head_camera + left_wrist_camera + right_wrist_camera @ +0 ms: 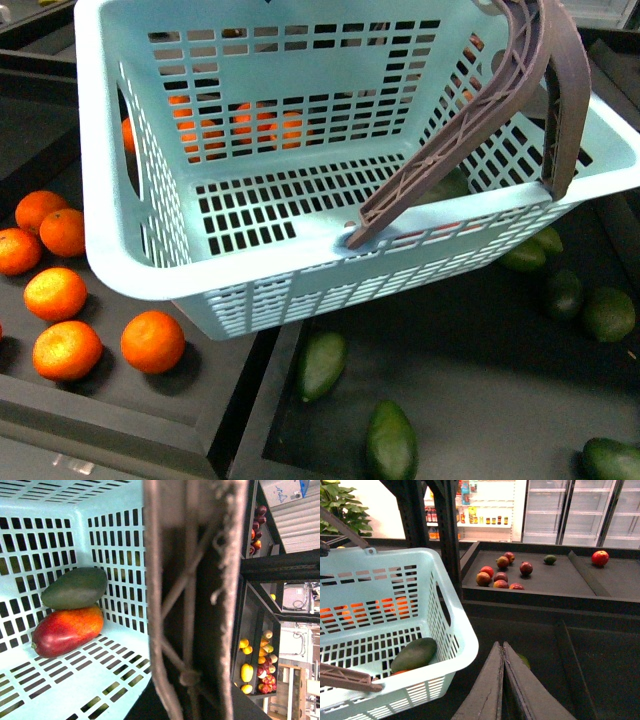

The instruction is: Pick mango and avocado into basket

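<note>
The pale teal basket [140, 270] hangs tilted above the fruit bins and fills most of the front view. Its brown handles [540, 90] rise at the right. Inside, in the left wrist view, a dull green avocado [75, 587] lies beside a red and orange mango [67, 630] in a corner. My left gripper is shut on the basket handle [195, 605], which fills that view and hides the fingers. My right gripper [502, 647] is shut on nothing and hovers just beside the basket's rim [462, 630]. The avocado [414, 654] lies inside.
Several oranges [60, 300] lie in the bin at the left. Loose avocados [390, 440] lie in the dark bin under the basket, beyond a raised divider [250, 400]. A black shelf post [450, 530] and a tray of red fruit [500, 575] stand behind.
</note>
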Controlling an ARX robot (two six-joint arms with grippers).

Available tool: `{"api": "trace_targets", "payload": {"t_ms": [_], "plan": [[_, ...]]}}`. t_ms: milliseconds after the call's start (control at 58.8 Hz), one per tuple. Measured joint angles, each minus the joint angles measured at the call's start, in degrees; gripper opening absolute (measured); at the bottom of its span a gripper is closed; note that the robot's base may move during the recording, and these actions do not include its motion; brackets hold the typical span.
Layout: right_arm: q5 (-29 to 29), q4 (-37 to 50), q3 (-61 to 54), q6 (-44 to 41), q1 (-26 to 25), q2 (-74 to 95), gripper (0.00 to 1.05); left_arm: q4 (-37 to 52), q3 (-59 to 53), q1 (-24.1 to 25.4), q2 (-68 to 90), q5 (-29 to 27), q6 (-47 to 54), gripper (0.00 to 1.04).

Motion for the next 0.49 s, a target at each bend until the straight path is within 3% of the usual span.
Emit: {"api": "trace_targets", "payload": {"t_ms": [493], "plan": [[0.0,-8.2,-6.7,0.0,0.0,-15.0,0.02,0.0,0.0,0.0,0.0,-0.1,0.0,0.06]]}}
